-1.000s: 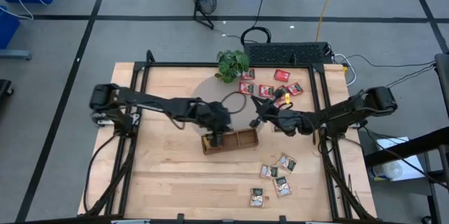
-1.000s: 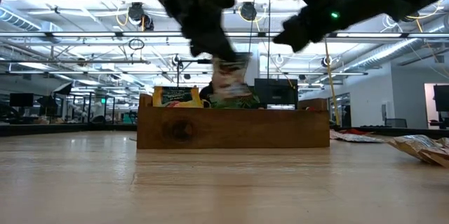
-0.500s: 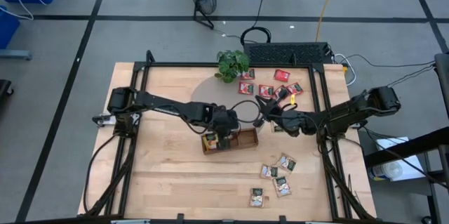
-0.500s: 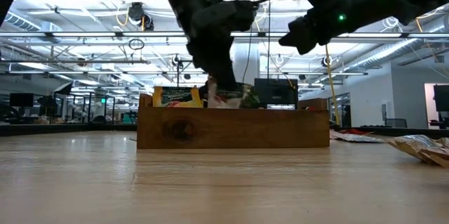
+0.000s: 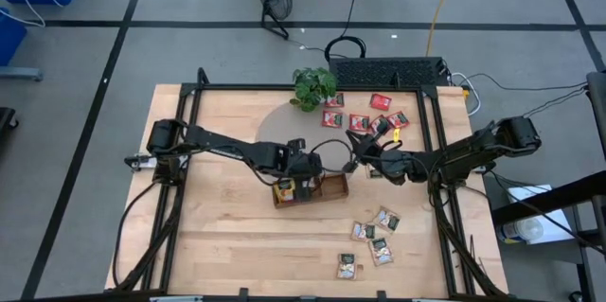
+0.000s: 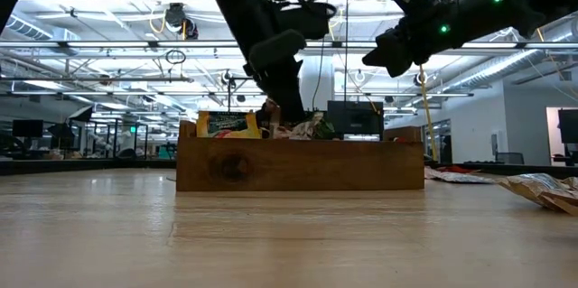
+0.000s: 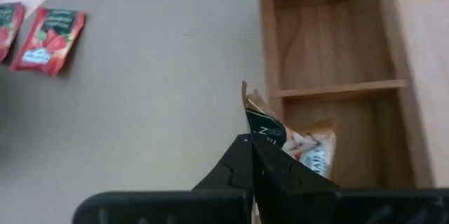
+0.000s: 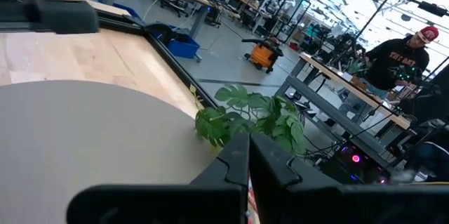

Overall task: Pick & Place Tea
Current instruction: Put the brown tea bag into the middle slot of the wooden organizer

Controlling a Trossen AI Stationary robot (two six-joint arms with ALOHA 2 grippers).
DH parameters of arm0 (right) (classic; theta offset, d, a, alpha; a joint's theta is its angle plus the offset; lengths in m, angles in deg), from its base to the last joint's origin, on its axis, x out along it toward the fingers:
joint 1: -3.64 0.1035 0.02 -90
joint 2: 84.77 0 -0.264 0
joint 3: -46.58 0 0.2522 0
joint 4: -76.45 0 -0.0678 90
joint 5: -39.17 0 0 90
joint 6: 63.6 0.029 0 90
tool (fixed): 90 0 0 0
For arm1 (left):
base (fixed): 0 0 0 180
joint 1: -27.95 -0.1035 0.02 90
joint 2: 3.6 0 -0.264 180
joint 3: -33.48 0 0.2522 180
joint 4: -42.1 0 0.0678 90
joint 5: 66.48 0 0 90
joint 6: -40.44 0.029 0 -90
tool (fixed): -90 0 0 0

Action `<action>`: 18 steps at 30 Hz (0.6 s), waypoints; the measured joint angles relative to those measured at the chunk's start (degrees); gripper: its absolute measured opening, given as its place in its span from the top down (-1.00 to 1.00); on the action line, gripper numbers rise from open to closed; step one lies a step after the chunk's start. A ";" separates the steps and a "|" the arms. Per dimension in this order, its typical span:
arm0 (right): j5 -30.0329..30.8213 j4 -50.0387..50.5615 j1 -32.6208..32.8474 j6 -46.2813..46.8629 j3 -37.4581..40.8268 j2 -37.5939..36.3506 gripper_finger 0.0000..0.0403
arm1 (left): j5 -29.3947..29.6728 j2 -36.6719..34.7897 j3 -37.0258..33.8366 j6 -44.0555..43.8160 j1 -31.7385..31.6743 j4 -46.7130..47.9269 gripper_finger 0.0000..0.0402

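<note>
A wooden tray (image 5: 329, 191) stands mid-table. An orange-yellow tea packet (image 5: 282, 189) sits in its left end. My left gripper (image 7: 251, 145) reaches down into the tray, shut on a pale beige tea packet with green (image 7: 298, 143). In the low view this packet (image 6: 305, 128) pokes above the tray's front wall (image 6: 298, 166) beside the left gripper (image 6: 274, 112). My right gripper (image 5: 352, 138) hovers level and shut above the table, right of the tray and near the red tea packets (image 5: 365, 118). Nothing hangs from it in the low view (image 6: 372, 53). My left gripper pinches the beige packet by its upper edge (image 7: 254, 115) between its two fingers. The fingers come from above, slanting down from the table's left. The packet stands tilted, its lower part down in a tray compartment (image 7: 330, 133).
A leafy potted plant (image 5: 312, 85) stands at the far edge, left of the red packets. Several beige packets (image 5: 372, 241) lie near the front right. A round grey mat (image 5: 284, 122) lies beyond the tray. A person (image 8: 403, 59) is in the room behind.
My left gripper has gone down and a little toward the table's right, tipping more steeply downward. It stays shut on the beige packet. The packet hung above the tray's rim a second ago and now sits down in the tray, only its top showing.
</note>
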 joint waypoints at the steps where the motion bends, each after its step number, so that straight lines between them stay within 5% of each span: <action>1: 0.00 -0.03 0.00 0.02 0.08 0.00 1.00 | -0.07 0.00 0.01 0.02 0.25 0.00 0.98; 18: -0.17 -0.42 0.00 0.54 0.18 0.00 1.00 | -0.83 0.00 -0.02 -0.12 3.05 -2.95 0.72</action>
